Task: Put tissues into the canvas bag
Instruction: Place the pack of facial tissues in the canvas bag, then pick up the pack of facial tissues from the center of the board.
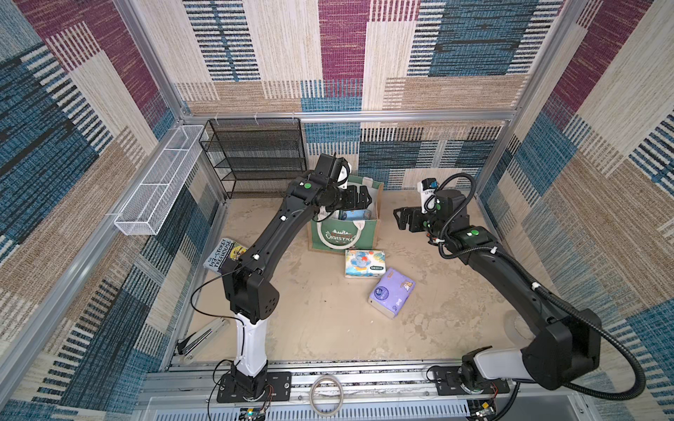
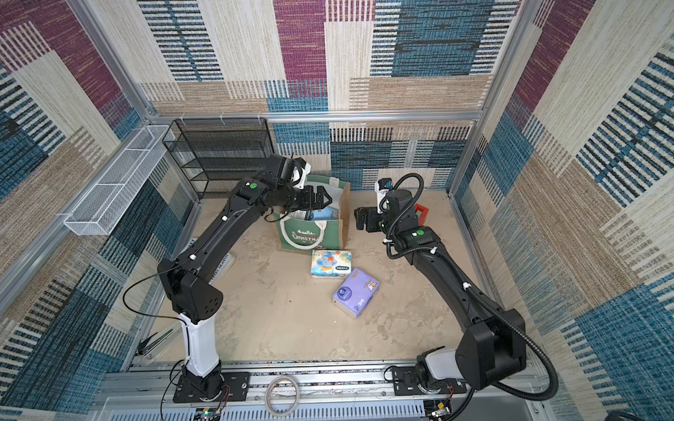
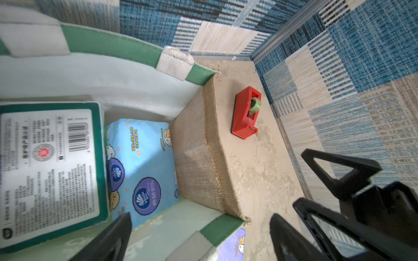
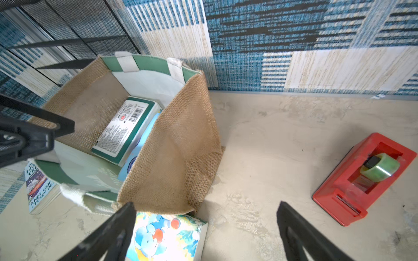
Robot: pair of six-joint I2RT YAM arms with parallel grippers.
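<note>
The canvas bag (image 1: pixel 343 237) is stood on the counter (image 1: pixel 321 328) near the back wall with its mouth upward, so that packs can be dropped in. A green-and-white pack (image 3: pixel 49 162) and a light blue pack (image 3: pixel 140 162) are seen inside, close together. The left fingers (image 3: pixel 119 228) are spread apart and empty above the bag's mouth, judged a release pose. The right fingers (image 4: pixel 282 214) are likewise held wide on nothing, beside the jute side. Two packs lie outside: the elephant pack (image 1: pixel 364 263), just before the green front, and the lilac pack (image 1: pixel 392 293) near it. Open counter is left around both, though the elephant pack's far edge is crowded by the bag. The red tape dispenser (image 3: pixel 245 113) and the book (image 1: pixel 222 255) are to be avoided.
</note>
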